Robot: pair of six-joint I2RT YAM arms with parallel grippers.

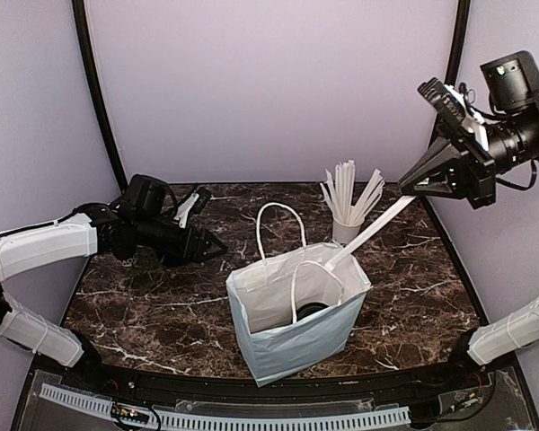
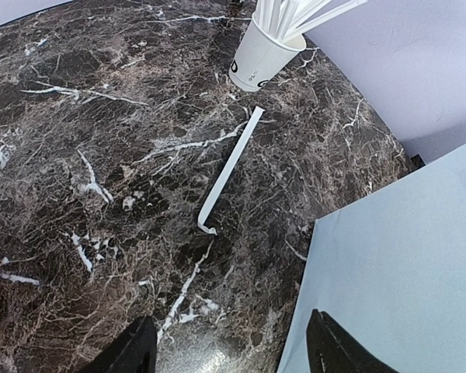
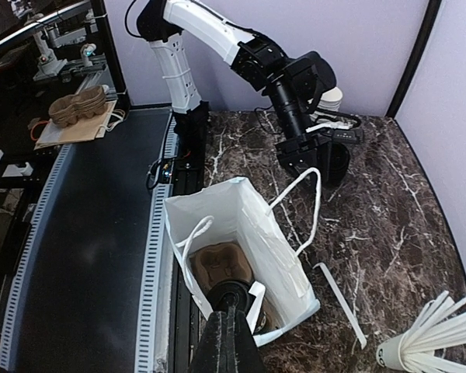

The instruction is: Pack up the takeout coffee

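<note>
The takeout coffee [image 3: 231, 289], a dark cup with a round black lid, stands inside the open white paper bag [image 1: 287, 337] on a brown pulp carrier [image 3: 221, 260]. Its lid also shows in the top view [image 1: 312, 312]. My right gripper [image 1: 406, 189] hangs high above the bag's right side, shut on a long white stick [image 1: 368, 235] that slants down to the bag's mouth. In the right wrist view the shut gripper [image 3: 229, 330] sits over the lid. My left gripper [image 1: 217, 247] is open and empty, low over the table left of the bag [image 2: 404, 264].
A white cup of white sticks [image 1: 349, 224] stands behind the bag and shows in the left wrist view [image 2: 264, 54]. A loose white stick [image 2: 229, 171] lies on the marble between that cup and the bag. A stack of white cups [image 3: 332, 97] stands behind the left arm.
</note>
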